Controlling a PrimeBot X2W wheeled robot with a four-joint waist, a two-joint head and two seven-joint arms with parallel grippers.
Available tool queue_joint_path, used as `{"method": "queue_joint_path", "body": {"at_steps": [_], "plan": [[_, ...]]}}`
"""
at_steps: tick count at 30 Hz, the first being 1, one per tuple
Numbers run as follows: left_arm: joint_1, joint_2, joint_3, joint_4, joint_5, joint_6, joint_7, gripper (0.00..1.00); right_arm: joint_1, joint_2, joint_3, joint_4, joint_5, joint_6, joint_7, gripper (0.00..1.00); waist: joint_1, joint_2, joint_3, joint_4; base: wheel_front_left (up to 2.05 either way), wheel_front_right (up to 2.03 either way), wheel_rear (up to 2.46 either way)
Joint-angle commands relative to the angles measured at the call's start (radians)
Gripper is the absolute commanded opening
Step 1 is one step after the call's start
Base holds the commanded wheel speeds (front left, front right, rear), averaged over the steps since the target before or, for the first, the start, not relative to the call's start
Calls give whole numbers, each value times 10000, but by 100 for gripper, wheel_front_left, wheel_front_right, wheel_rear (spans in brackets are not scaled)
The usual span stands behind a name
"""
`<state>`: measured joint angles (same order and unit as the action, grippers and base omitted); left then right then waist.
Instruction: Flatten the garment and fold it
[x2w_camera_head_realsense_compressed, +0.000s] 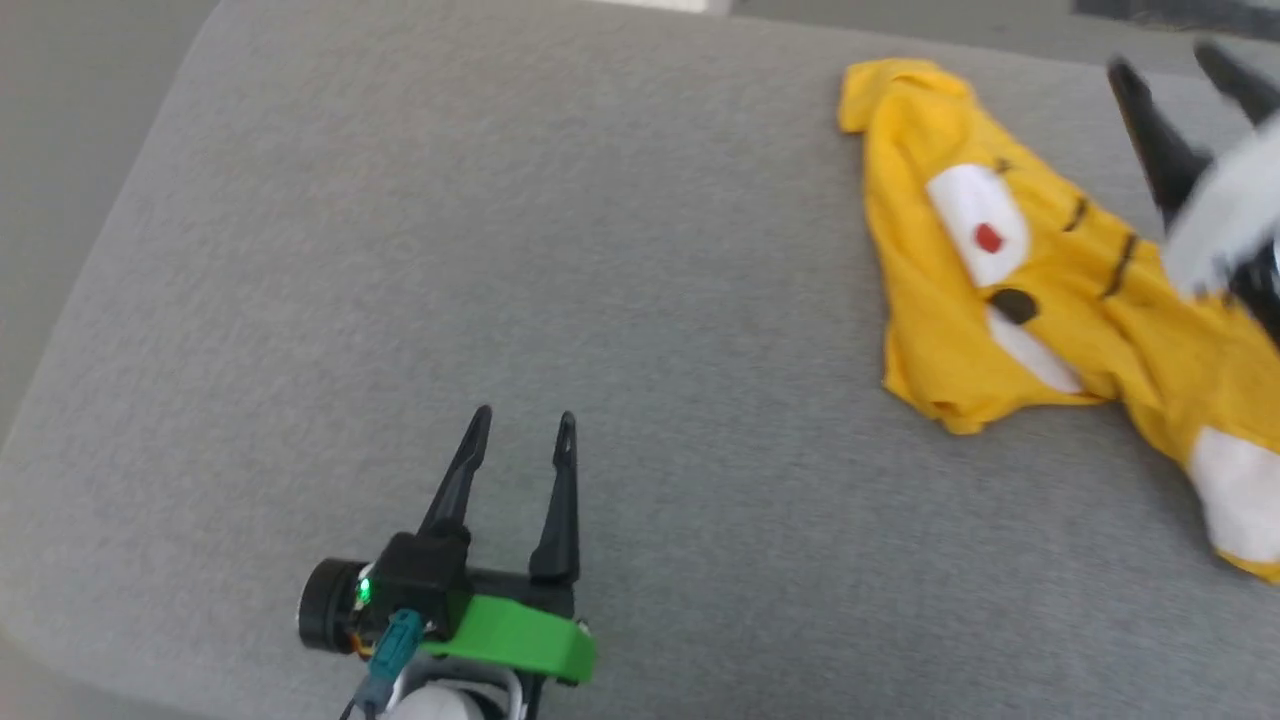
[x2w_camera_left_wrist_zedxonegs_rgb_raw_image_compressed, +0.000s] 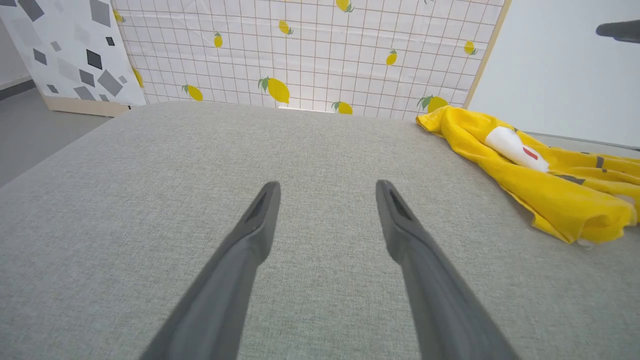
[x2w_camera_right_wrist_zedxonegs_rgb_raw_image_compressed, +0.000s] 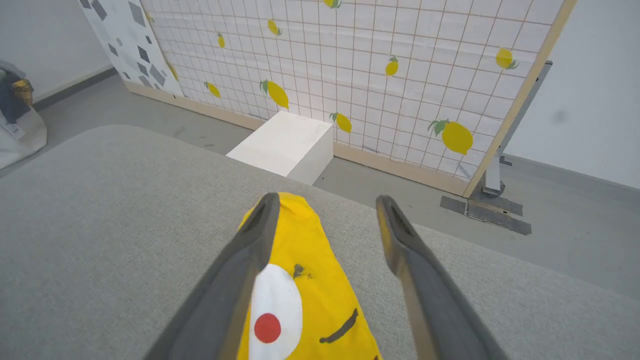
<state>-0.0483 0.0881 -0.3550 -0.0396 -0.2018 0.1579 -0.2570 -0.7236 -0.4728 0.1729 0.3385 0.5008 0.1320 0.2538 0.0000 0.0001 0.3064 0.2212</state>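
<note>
- Left gripper (x2w_camera_head_realsense_compressed: 525, 415): the jaws are spread wide with nothing between them, low over bare grey cushion (x2w_camera_head_realsense_compressed: 500, 250). The shirt is well apart from it, off to its right and farther out, as the left wrist view also shows (x2w_camera_left_wrist_zedxonegs_rgb_raw_image_compressed: 327, 185).
- Shirt (x2w_camera_head_realsense_compressed: 940, 330): it lies on the right part of the cushion, bunched into a long rumpled strip. Its long axis runs on a slant from a far end near the cushion's back edge to a near end at the head view's right border. It is not flat. Folds hide part of the print, but a white patch with a red dot, a black eye and dark stripes face up.
- Right gripper (x2w_camera_head_realsense_compressed: 1165, 58): blurred in the head view. Its wrist view (x2w_camera_right_wrist_zedxonegs_rgb_raw_image_compressed: 327, 197) shows the jaws apart and gripping nothing, above the shirt's far end (x2w_camera_right_wrist_zedxonegs_rgb_raw_image_compressed: 310, 260). This arm is much the nearer, but the next grasp is probably the left arm's job.
</note>
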Motion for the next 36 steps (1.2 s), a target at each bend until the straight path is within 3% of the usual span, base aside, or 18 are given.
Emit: {"method": "queue_joint_path", "body": {"at_steps": [1, 5, 11, 15, 22, 26, 29, 33, 36], "plan": [[204, 127, 81, 9, 106, -28, -47, 100, 893, 36, -393, -569, -65, -13, -170, 100, 0, -1, -679, -754, 0, 0, 0], [456, 294, 151, -39, 70, -1, -30, 100, 3356, 580, -1826, -2382, -479, -13, -483, 100, 0, -1, -939, -1139, 0, 0, 0], [755, 495, 184, -191, 30, 50, 102, 100, 7290, 2629, -3923, -4876, -1550, -13, -977, 100, 0, -1, -1273, -1589, 0, 0, 0], [1001, 641, 183, -263, 7, 71, 221, 100, 8836, 3835, -4454, -5554, -2084, -13, -1481, 100, 0, -1, -1541, -1916, 0, 0, 0], [864, 970, -93, -423, 223, -137, 622, 100, 9582, 4213, -4776, -5534, -2422, -13, -2037, 100, 0, -1, -1806, -2352, 0, 0, 0], [-90, 1208, -667, -458, 656, -687, 1290, 100, 9410, 4221, -4883, -5540, -2262, -13, -2087, 100, 0, -1, -1619, -2419, 0, 0, 0], [-1242, 1243, -1362, -142, 1041, -1371, 2237, 100, 9245, 4222, -4993, -5608, -2261, -13, -2067, 100, 0, -1, -1369, -2419, 0, 0, 0], [-2874, 991, -2301, 697, 1378, -2307, 3410, 100, 9053, 4223, -5053, -5675, -2249, -13, -1999, 100, 0, -1, -1050, -2446, 0, 0, 0], [-3890, 723, -3024, 1583, 1380, -2681, 4057, 100, 8954, 4224, -4998, -5670, -2177, -13, -1913, 100, 0, -1, -862, -2502, 0, 0, 0]]}}
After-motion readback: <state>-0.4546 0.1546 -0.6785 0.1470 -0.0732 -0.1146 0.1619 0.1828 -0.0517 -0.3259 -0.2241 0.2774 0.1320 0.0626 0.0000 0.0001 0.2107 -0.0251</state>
